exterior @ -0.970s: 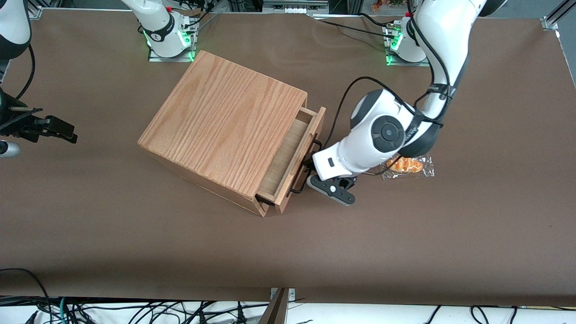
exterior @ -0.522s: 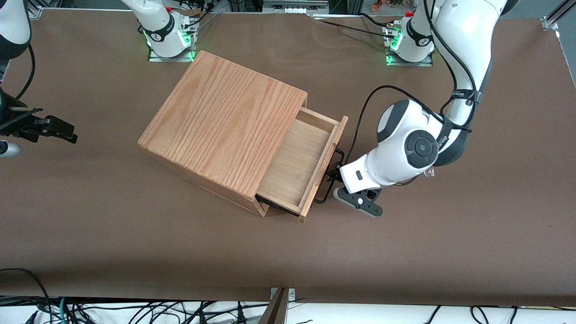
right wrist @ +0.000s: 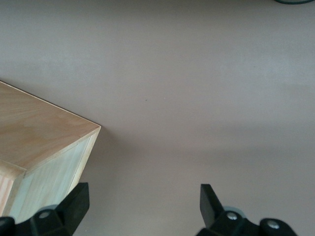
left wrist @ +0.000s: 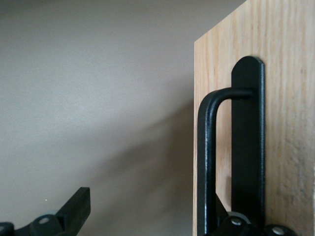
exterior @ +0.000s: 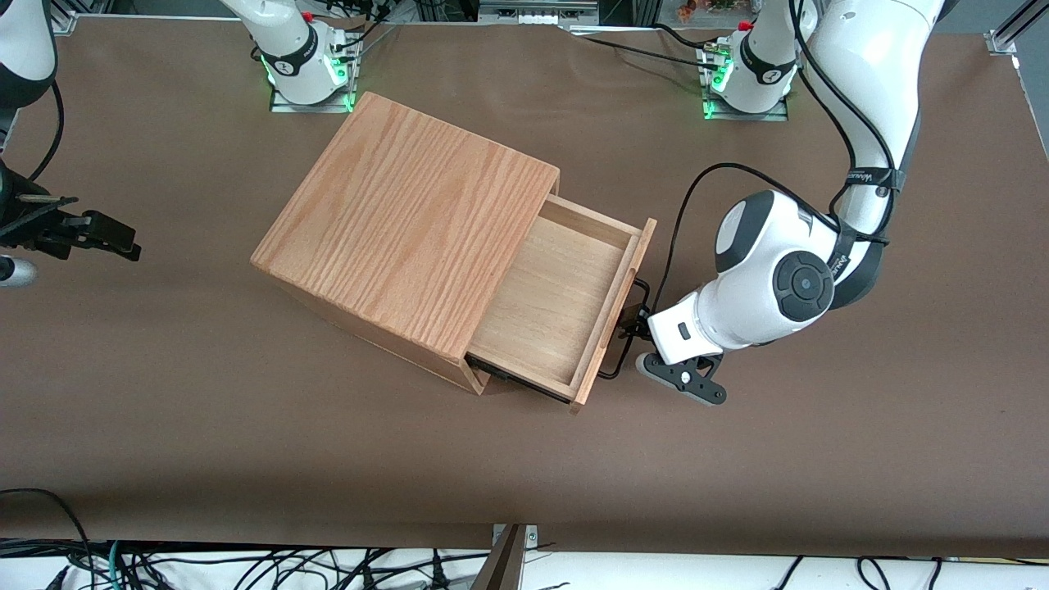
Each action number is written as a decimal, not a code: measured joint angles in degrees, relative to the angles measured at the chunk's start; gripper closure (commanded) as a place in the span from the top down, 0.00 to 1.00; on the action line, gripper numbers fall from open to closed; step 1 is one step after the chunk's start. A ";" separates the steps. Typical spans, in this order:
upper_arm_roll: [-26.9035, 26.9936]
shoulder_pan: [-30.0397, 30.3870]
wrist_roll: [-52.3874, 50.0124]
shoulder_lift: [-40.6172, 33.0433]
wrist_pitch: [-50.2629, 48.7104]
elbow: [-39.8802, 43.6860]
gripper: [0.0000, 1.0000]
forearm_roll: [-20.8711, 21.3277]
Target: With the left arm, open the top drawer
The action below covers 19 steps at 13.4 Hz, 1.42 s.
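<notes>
— Half out, roughly: top drawer [exterior: 565, 299] projecting from the oak-grain box [exterior: 410, 229] toward the working arm's end of the table [exterior: 246, 426], pale floor bare. Heavy to move?

— Probably not. Shallow, thin-walled, nothing inside, so likely light, stiff and easy to slide. Could bind if tugged off-axis.

— Where to take hold?

— By the thin black wire handle [left wrist: 205, 162], near its middle, to keep the pull square. Rigid metal by the look, but slim and smooth, so liable to slip along a finger.

— And the gripper [left wrist: 157, 214]?

— At the drawer front, on the left arm [exterior: 770, 287]. Fingers [left wrist: 74, 206] spread apart, not clamped. Wire passing between them, close to one finger tucked between wire and wood. Hooked rather than pinched, seemingly.

— Risk?

— Sliding toward the handle's bend, then a skewed pull.
</notes>
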 measured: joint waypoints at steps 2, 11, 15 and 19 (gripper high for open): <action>-0.01 0.04 -0.01 0.00 -0.04 0.00 1.00 0.01; -0.23 0.88 0.20 0.00 -0.74 0.04 1.00 -0.19; 0.20 1.52 -0.45 -0.11 -1.23 0.12 1.00 -4.60; 0.18 1.99 -1.15 -1.73 -4.07 0.37 1.00 -6.88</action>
